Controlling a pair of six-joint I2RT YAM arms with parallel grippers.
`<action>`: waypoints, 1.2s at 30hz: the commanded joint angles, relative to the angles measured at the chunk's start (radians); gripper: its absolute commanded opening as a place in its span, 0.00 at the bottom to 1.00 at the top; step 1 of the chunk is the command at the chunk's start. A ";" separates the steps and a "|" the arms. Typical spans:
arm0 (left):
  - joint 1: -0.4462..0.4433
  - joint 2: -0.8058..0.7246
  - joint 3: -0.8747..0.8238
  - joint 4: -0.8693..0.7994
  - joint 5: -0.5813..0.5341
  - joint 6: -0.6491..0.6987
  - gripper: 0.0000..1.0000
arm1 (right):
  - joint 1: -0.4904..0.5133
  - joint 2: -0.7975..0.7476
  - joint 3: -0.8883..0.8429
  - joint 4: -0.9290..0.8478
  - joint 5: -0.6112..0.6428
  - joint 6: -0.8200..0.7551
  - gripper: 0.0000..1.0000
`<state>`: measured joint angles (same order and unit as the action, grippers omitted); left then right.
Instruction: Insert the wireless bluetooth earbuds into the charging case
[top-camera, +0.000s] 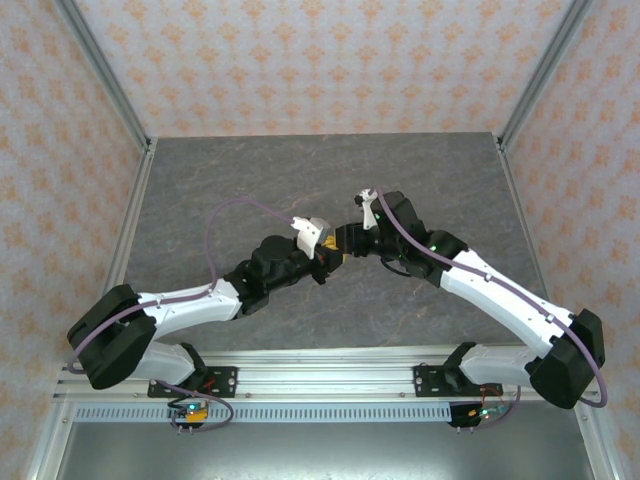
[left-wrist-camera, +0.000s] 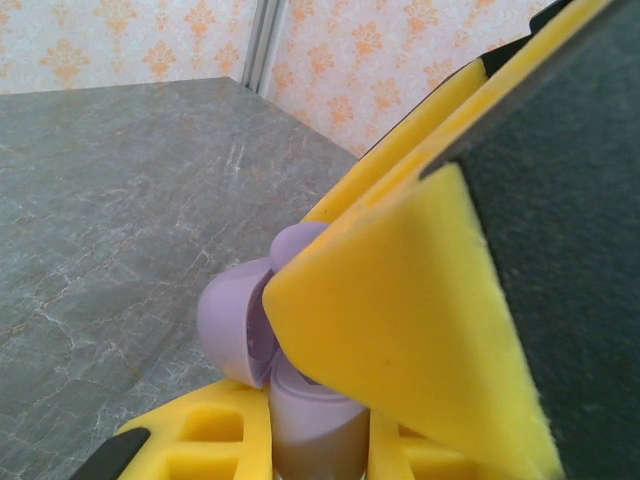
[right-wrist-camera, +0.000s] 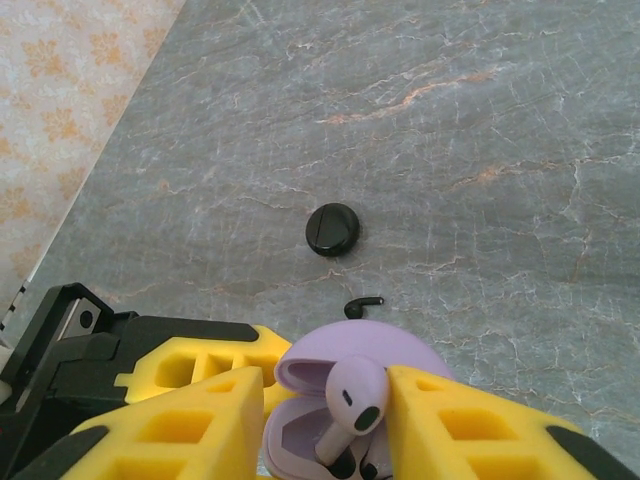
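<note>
From above, a grey marbled surface (top-camera: 300, 170) lies between walls (top-camera: 300, 60) of pale orange-patterned paper. Left wrist: the left tool (left-wrist-camera: 318, 445) is clenched on the open lavender case (left-wrist-camera: 237, 327). Right wrist: the right tool (right-wrist-camera: 325, 425) stands released either side of a lavender earbud (right-wrist-camera: 350, 395) standing in that case; a black earbud (right-wrist-camera: 362, 303) and black case (right-wrist-camera: 332, 229) lie beyond.

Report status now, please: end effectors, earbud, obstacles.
Left end effector shut on lavender charging case. Right end effector open, lavender earbud standing in case. Black case, black earbud apart on table.
</note>
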<state>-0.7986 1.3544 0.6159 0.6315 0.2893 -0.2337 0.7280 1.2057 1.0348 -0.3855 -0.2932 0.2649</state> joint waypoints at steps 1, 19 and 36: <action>-0.001 -0.043 0.039 0.057 0.001 0.028 0.06 | 0.005 -0.004 0.021 -0.050 -0.009 -0.001 0.39; -0.002 -0.066 -0.010 0.106 0.025 0.091 0.06 | 0.005 -0.054 0.011 -0.046 0.011 -0.003 0.29; -0.001 -0.068 -0.007 0.095 0.044 0.098 0.06 | 0.007 -0.075 0.011 -0.062 0.019 -0.039 0.12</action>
<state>-0.7986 1.3216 0.6067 0.6495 0.3157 -0.1551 0.7280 1.1542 1.0363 -0.4049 -0.2810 0.2531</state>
